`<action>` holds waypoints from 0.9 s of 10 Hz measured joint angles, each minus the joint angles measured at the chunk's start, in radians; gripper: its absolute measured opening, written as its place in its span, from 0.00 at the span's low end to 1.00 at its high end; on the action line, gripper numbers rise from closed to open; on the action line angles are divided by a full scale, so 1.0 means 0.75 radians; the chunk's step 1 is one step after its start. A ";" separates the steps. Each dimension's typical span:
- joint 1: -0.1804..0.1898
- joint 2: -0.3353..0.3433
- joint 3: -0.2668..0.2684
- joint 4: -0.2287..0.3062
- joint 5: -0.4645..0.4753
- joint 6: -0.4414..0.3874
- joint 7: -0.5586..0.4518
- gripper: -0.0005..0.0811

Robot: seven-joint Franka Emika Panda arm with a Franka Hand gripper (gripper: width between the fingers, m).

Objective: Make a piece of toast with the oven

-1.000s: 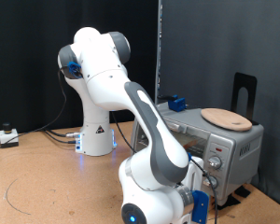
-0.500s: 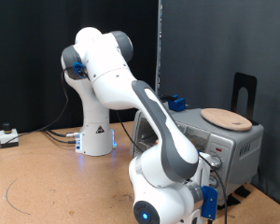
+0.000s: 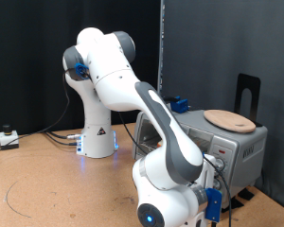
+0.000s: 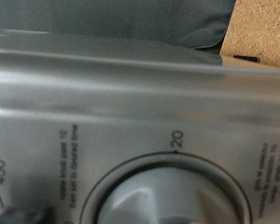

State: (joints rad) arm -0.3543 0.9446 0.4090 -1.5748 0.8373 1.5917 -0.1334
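Observation:
The oven (image 3: 239, 144), a silver-grey box, stands at the exterior view's right. My gripper (image 3: 216, 182) is pressed up to its knob panel, low at the front, with its fingers hidden behind my hand. The wrist view is filled by that panel, very close. It shows a round grey knob (image 4: 168, 194) with the dial mark "20" above it, and "450" by another dial at the left edge. The piece of toast is out of view in both frames.
A round light wooden board (image 3: 228, 120) lies on top of the oven. A black stand (image 3: 248, 90) rises behind the oven and a blue object (image 3: 178, 103) sits behind it too. Cables and a small box (image 3: 8, 138) lie at the table's far left.
My hand and forearm have shifted a little to the exterior view's right and up, closer to the oven's knob panel. In the last half second there is almost no movement.

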 joint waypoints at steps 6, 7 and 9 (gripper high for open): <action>-0.001 0.000 0.001 -0.013 0.003 -0.006 0.004 0.41; -0.002 0.000 0.001 -0.013 0.003 -0.006 0.004 0.41; -0.002 0.000 0.001 -0.013 0.004 -0.006 0.004 0.41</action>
State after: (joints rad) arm -0.3556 0.9444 0.4099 -1.5848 0.8400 1.5868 -0.1307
